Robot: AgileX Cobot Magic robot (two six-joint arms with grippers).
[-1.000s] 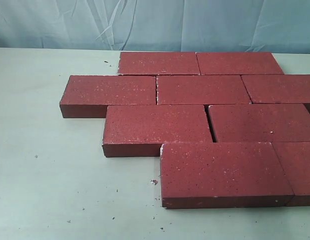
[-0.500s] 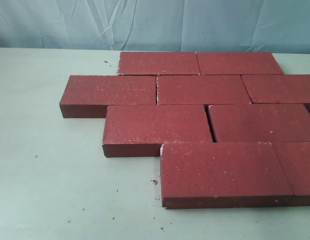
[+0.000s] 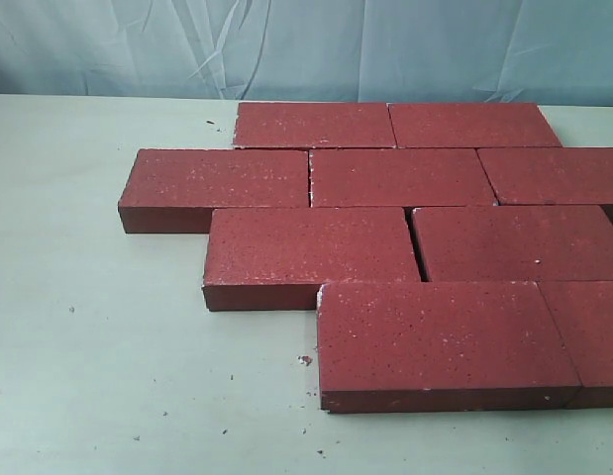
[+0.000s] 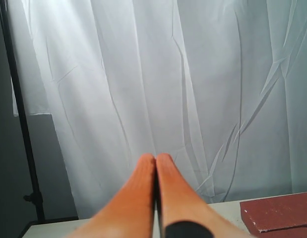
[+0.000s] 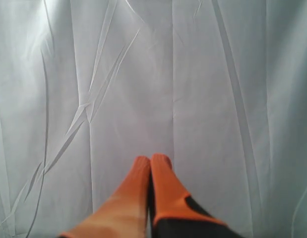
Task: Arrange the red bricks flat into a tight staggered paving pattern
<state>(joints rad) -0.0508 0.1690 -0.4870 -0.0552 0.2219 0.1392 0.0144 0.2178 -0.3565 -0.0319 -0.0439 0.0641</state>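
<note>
The left hand (image 4: 155, 157) is closed, its orange fingers (image 4: 136, 191) pressed together on nothing, and it faces a white curtain (image 4: 143, 74). One brick corner shows near it. The right hand (image 5: 152, 159) is likewise closed and empty before the curtain. The red bricks (image 3: 402, 178) lie flat on the pale worktop (image 3: 88, 346) in four staggered rows, edges touching except for a narrow gap between the two in the third row. Small crumbs (image 3: 305, 360) dot the worktop by the front row.

pale green table (image 3: 108, 376) | scattered crumbs (image 3: 304, 360) | creased white curtain (image 3: 118, 49) behind | black stand (image 4: 19, 124)
</note>
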